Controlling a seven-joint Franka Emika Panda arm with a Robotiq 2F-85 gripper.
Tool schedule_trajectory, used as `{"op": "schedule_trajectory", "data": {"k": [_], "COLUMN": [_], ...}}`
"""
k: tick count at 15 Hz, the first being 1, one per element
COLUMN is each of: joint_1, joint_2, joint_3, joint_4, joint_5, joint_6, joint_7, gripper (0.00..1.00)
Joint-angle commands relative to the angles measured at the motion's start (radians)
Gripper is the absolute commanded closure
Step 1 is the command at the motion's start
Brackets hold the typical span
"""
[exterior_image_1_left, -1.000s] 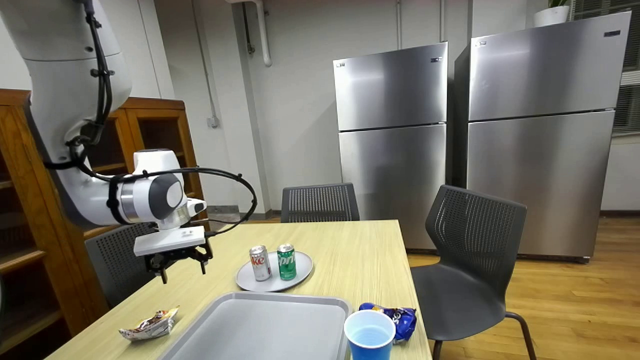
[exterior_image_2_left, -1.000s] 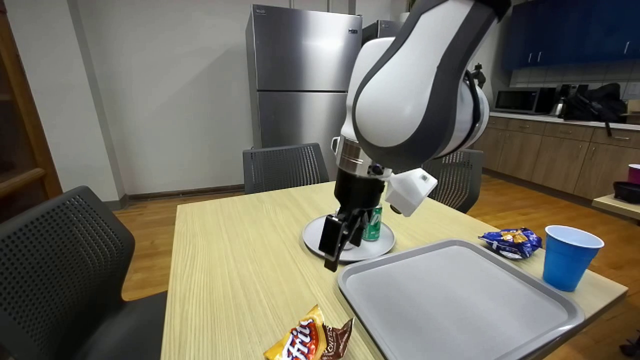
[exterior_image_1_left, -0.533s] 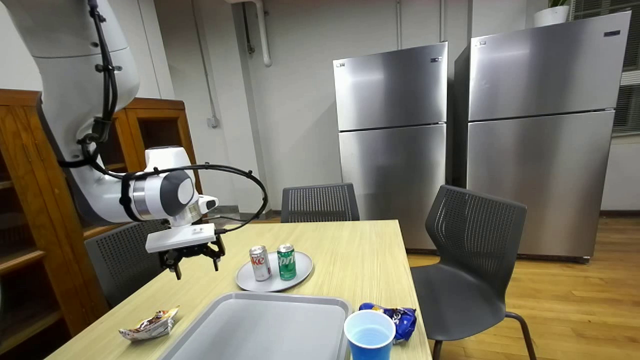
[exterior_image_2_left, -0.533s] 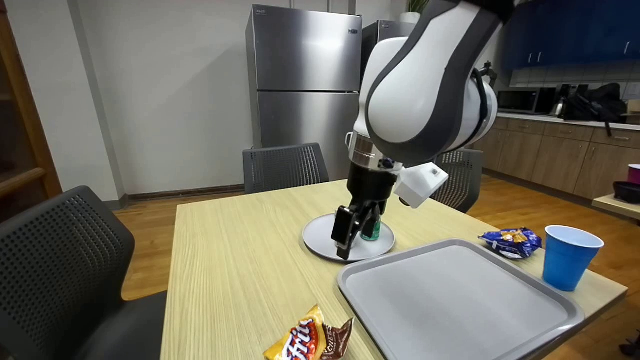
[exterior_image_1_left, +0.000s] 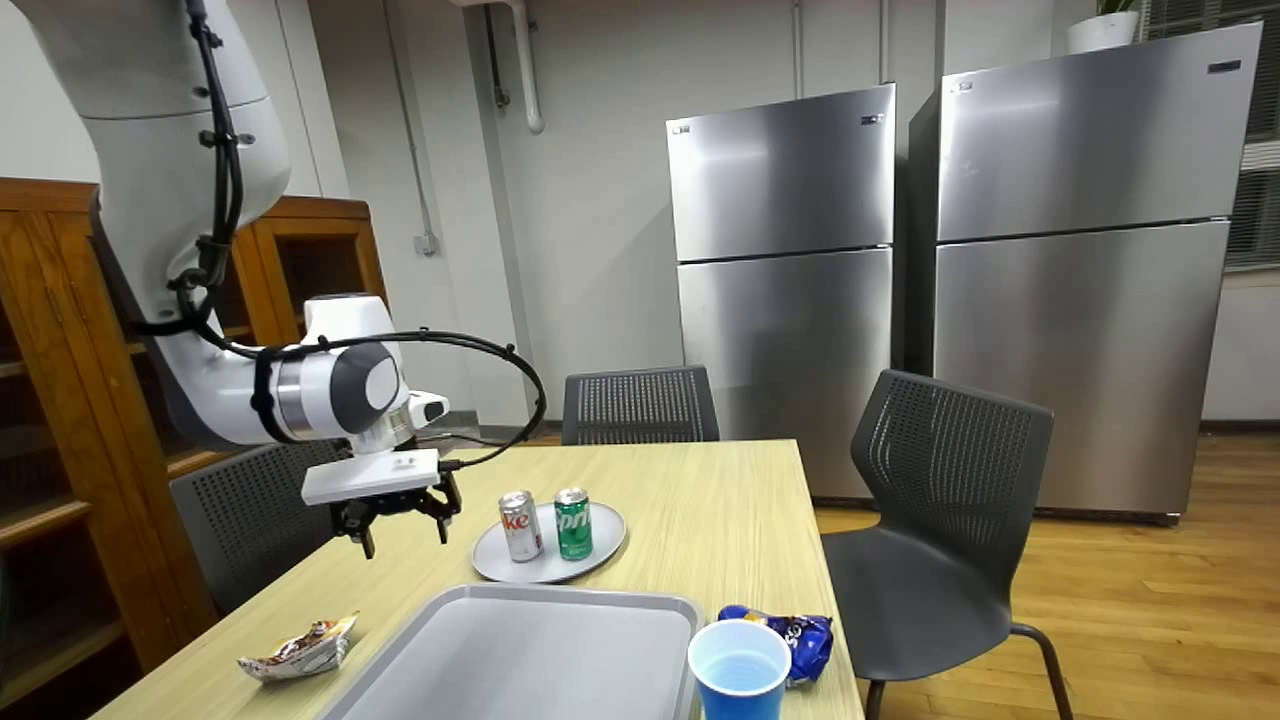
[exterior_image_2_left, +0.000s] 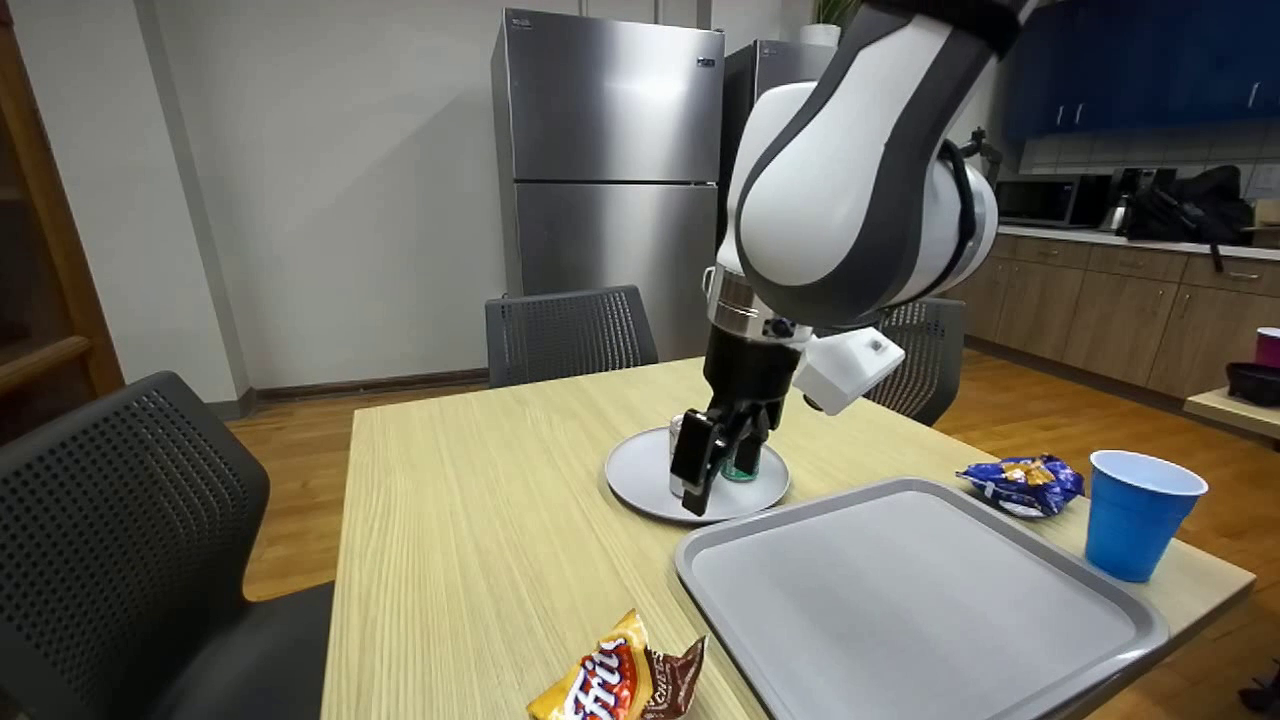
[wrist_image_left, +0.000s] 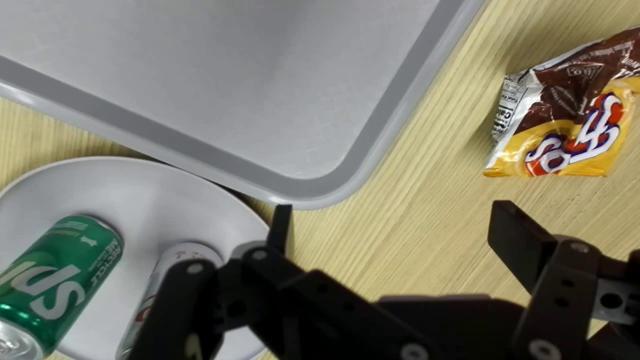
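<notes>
My gripper (exterior_image_1_left: 406, 543) hangs above the table with its jaws wide apart. In the wrist view, only bare wood shows between the fingertips of the gripper (wrist_image_left: 391, 212). A grey round plate (wrist_image_left: 165, 200) lies under its left finger, carrying a silver Coke can (wrist_image_left: 187, 252) and a green Sprite can (wrist_image_left: 65, 280). Both cans stand upright in an exterior view, the silver can (exterior_image_1_left: 521, 527) being nearer the gripper. From elsewhere, the gripper (exterior_image_2_left: 716, 490) partly hides the green can (exterior_image_2_left: 741, 472). Right of the jaws in the wrist view lies a yellow-brown Fritos bag (wrist_image_left: 565, 120).
A grey tray (exterior_image_2_left: 920, 580) lies close beside the plate. By its far side are a blue snack bag (exterior_image_2_left: 1030, 487) and a blue cup (exterior_image_2_left: 1140, 520). Dark chairs (exterior_image_1_left: 640, 405) surround the table. A wooden cabinet (exterior_image_1_left: 320, 270) stands behind the arm.
The arm has moved right in both exterior views, bringing the gripper closer to the plate with the cans. Its jaws have stayed apart. The objects on the table have not moved.
</notes>
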Motion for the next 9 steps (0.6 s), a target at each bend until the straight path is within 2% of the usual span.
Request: {"op": "schedule_trajectory", "data": {"k": [1, 5, 9], "joint_1": [-0.033, -0.046, -0.083], "joint_2": [0.011, 0.036, 0.032], "joint_3": [0.000, -0.041, -0.045], "joint_4": [0.055, 0.120, 0.166], "joint_5": [0.036, 0.063, 0.125], "joint_6": [-0.053, -0.093, -0.141], "joint_7": [0.036, 0.098, 0.111], "gripper": [0.00, 0.00, 0.00]}}
